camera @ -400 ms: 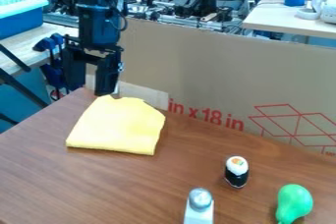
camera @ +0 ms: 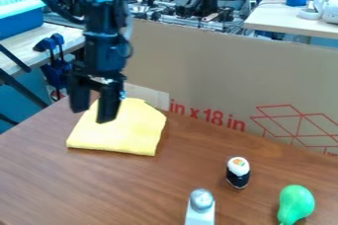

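To the right of the tool (camera: pixel 93 114), a cardboard panel (camera: pixel 231 71) bore red print (camera: pixel 206 115). It read "in x 18 in".

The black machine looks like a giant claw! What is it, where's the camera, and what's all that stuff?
It's a black robot arm, and its two-fingered gripper works like a hand. The fingers are apart, holding nothing, by the folded yellow cloth. The camera looks down at a slant. Also on the brown wooden table are a black-and-white sushi-like piece, a green pear-shaped thing and a white thing with a round silver top.
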{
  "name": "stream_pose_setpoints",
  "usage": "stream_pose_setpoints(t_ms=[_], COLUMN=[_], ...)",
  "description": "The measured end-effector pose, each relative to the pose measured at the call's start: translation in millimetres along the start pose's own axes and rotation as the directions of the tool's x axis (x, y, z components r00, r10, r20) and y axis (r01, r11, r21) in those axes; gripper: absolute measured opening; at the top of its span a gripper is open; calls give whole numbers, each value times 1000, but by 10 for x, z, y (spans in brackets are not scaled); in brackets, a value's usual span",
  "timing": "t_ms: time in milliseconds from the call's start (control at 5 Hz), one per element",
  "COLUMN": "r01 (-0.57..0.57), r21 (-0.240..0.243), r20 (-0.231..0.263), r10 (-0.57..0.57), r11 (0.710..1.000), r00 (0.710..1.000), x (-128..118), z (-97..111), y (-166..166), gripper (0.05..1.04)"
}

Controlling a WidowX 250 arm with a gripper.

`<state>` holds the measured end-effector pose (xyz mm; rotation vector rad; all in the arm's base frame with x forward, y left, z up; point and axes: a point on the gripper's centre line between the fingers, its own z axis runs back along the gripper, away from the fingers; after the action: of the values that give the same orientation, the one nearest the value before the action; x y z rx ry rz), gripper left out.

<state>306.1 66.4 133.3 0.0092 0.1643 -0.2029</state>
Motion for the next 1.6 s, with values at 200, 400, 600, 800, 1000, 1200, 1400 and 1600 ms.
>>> stream_pose_setpoints(t_ms=[200, 400, 600, 800, 1000, 1200, 1400, 1600], r01=[135, 191, 294, 396, 496, 556, 533, 534], r21=[-55, -69, -37, -14, -3, 53, 67, 95], r20=[76, 116, 121, 91, 68, 29, -19, -15], r10=[-130, -182, -287, -394, -494, -558, -533, -535], r11=[989, 979, 955, 918, 869, 829, 843, 840], r00=[989, 976, 950, 915, 867, 829, 846, 845], x=[-137, -300, -305, -288, -241, -225, -306, -399], z=[33, 23, -51, -156, -293, -356, -424, -385], y=[-323, -450, -778, -1047, -1312, -1567, -1568, -1604], gripper=[1001, 1001, 1001, 1001, 1001, 1001, 1001, 1001])
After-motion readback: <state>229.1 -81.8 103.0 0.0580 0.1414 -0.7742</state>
